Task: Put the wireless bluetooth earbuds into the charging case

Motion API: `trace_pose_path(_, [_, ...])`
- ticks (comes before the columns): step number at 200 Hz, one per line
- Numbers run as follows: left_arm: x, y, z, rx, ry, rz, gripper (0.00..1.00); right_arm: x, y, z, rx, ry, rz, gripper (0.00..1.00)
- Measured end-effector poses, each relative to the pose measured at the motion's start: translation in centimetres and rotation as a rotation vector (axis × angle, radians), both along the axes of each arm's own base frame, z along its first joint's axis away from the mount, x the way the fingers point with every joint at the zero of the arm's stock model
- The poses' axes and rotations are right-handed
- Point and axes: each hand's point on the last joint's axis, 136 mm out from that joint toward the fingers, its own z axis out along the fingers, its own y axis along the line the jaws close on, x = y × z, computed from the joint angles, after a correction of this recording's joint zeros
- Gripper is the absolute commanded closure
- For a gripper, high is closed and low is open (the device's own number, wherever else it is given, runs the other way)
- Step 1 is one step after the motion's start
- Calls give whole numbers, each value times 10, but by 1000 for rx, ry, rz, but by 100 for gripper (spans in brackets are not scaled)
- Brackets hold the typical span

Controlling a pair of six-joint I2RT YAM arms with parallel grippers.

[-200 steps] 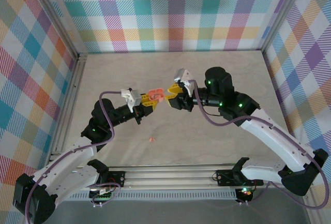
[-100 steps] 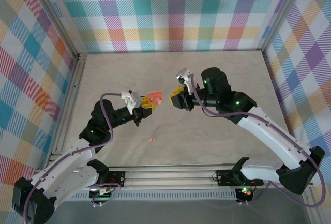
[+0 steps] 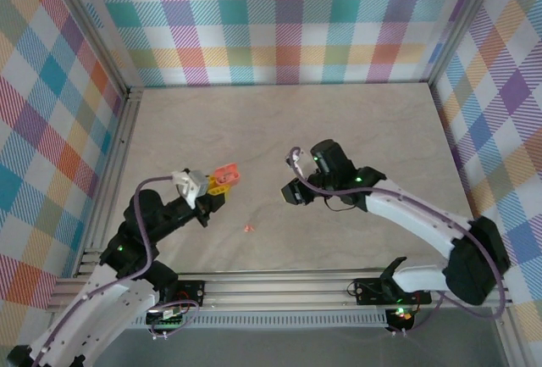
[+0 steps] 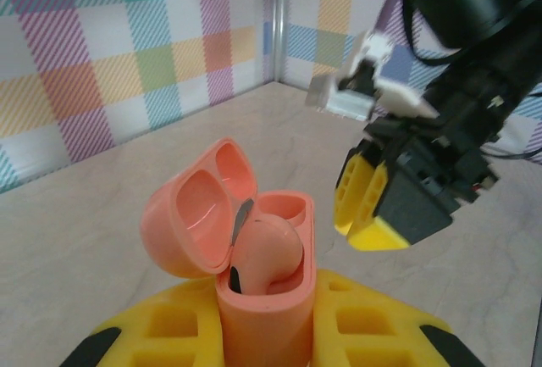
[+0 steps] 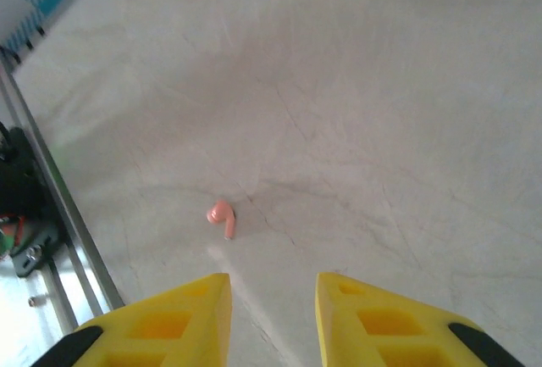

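Pink open case (image 4: 254, 257), tight in left hand (image 4: 267, 326)

Salmon case (image 4: 262, 308) upright, lid open, 1 pink bud (image 4: 269, 253) inside, 2nd bud (image 5: 220, 215) loose on table (image 5: 381, 87)

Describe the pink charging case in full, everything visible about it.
The case is salmon-pink, glossy plastic with rounded edges. Its lid is hinged open, tipped back to the left in the left wrist view, showing two shallow hollows inside. One matching pink earbud sits in the nearer socket; the far socket looks empty. The case stands upright, clamped low on its body by the left gripper, held above the table. Nothing else touches it.
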Motion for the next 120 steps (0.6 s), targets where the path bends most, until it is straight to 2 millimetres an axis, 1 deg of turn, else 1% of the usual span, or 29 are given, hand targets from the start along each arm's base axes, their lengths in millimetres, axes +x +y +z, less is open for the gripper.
trace_pose_path(19, [-12, 15, -1, 3, -3, 38, 100, -3, 13, -27, -77, 40, 53, 60])
trace_pose_path(41, [-21, 29, -8, 17, 13, 79, 100, -15, 34, -48, -159, 35, 158, 58])
trace_pose_path(69, [-30, 42, -14, 40, 36, 116, 100, -30, 62, -58, -230, -15, 294, 57])
trace_pose_path(93, [-36, 50, -13, 49, 43, 137, 100, -34, 86, -61, -269, -64, 373, 57])
trace_pose_path(109, [-40, 55, -11, 54, 43, 151, 100, -35, 96, -67, -289, -76, 405, 57])
trace_pose_path(120, [-42, 58, -10, 56, 41, 159, 100, -35, 99, -76, -315, -72, 418, 57])
